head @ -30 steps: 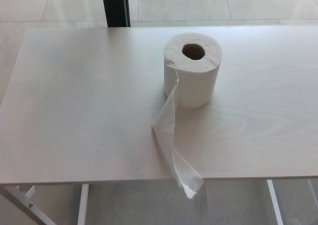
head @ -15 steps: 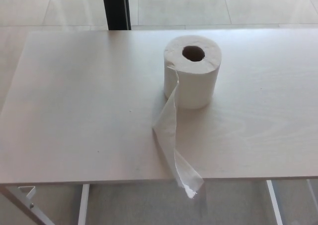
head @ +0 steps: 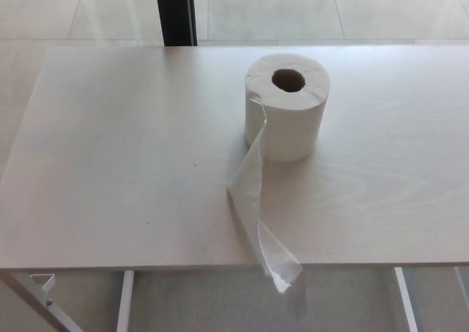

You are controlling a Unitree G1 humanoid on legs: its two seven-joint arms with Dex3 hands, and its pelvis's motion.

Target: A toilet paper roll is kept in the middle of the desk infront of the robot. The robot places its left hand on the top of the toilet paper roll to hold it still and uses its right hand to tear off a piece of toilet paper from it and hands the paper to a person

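Note:
A white toilet paper roll [head: 287,112] stands upright on the pale wooden desk [head: 117,163], a little right of the middle, its cardboard core hole facing up. A loose strip of paper [head: 256,207] hangs from the roll's left side, runs across the desktop toward me and droops over the near edge, ending in a ragged tip [head: 284,277]. Neither of my hands shows in the head view.
The desk's near edge runs across the bottom, with white metal legs [head: 44,303] below it. A dark vertical post [head: 174,13] stands beyond the far edge on a light tiled floor.
The whole picture has shifted slightly down and right, so the camera moved. The roll and its strip lie as before.

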